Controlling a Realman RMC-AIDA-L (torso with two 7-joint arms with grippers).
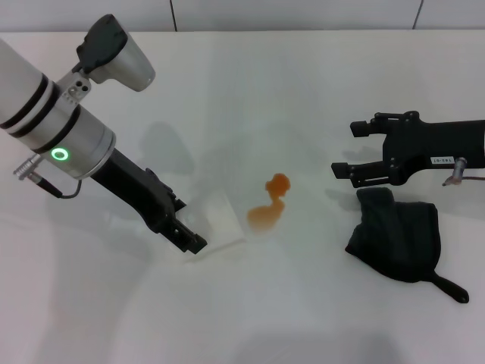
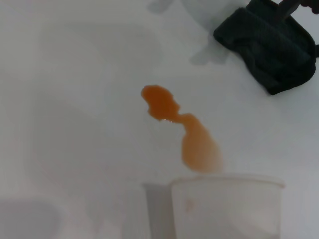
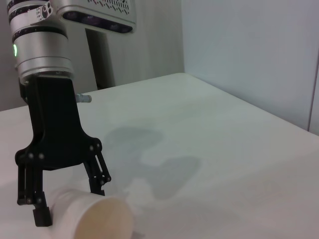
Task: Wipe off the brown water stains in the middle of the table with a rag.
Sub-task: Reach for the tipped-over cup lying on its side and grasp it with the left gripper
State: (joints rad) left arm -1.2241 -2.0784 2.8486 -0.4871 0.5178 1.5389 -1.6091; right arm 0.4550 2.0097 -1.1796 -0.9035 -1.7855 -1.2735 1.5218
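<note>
Smooth white counter (image 1: 318, 91), faint sheen. Brown water stains (image 1: 270, 203) mid-counter: two joined orange-brown blobs, thin neck between, glossy film; long axis running near-left to far-right, bigger blob at the near end. Same puddle in left wrist view (image 2: 184, 129).

Rag (image 1: 398, 231) right of the stains, well apart: soft dark black-green cloth, bunched and folded, thin strap tail trailing near-right.

Left claw (image 1: 193, 239) low on the left, pinching a pale translucent cup (image 1: 223, 220) lying on its side, mouth just beside the puddle's near blob; also seen in right wrist view (image 3: 70, 199), cup (image 3: 97, 216) between the fingers.

Right claw (image 1: 345, 152) spread, just far of the rag, pointing left, gripping nothing.
</note>
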